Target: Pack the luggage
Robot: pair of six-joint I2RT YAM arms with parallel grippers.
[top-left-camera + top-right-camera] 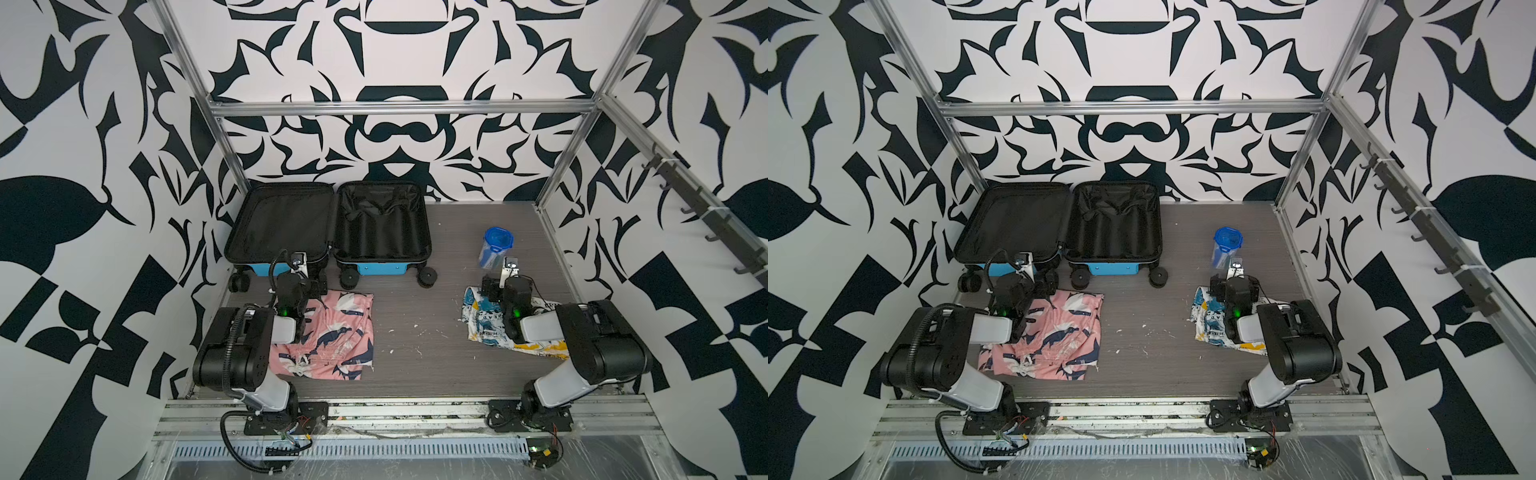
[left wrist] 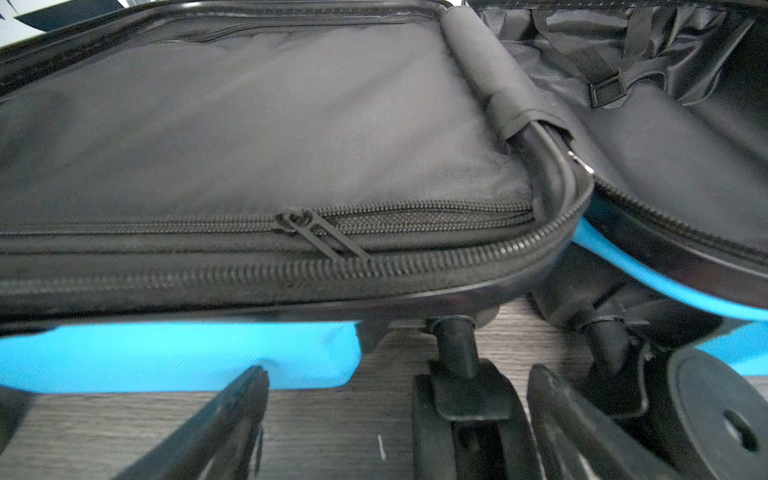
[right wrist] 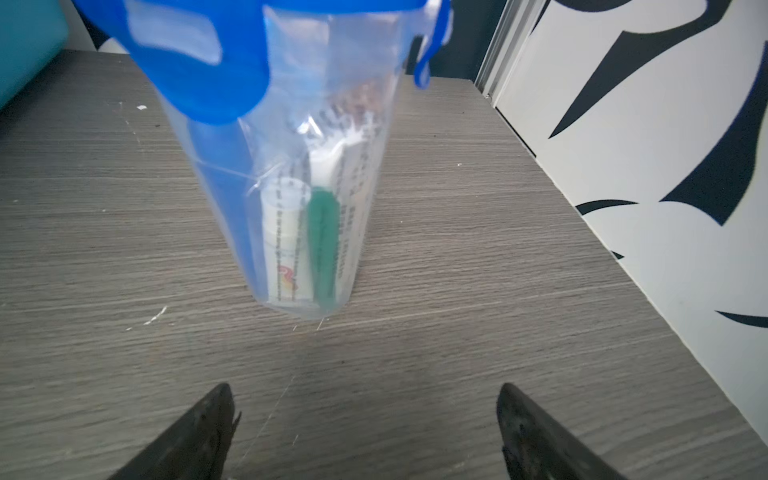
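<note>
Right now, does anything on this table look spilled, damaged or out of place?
Only small white flecks scattered on the grey wood-grain tabletop, like debris or scuffs. The bright blue hard-shell suitcase lies open flat, and the clear blue-lidded plastic container stands upright, lid on.

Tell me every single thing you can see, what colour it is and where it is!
luggage: one, bright blue shell with black lining, lying open at the table's far left.
pink cloth: one, pink with a white and navy print, in front of the luggage, partly under the left arm.
printed cloth: one, white with blue and yellow, near right, partly under the right arm.
container: one, clear with a blue lid, upright at far right, with a white tube and something green inside.
table: one, grey wood grain.
hook rail: one, dark, on the right wall.
left tool: one, black, open, facing the luggage's wheels.
right tool: one, black, open, facing the container, not touching it.
</note>
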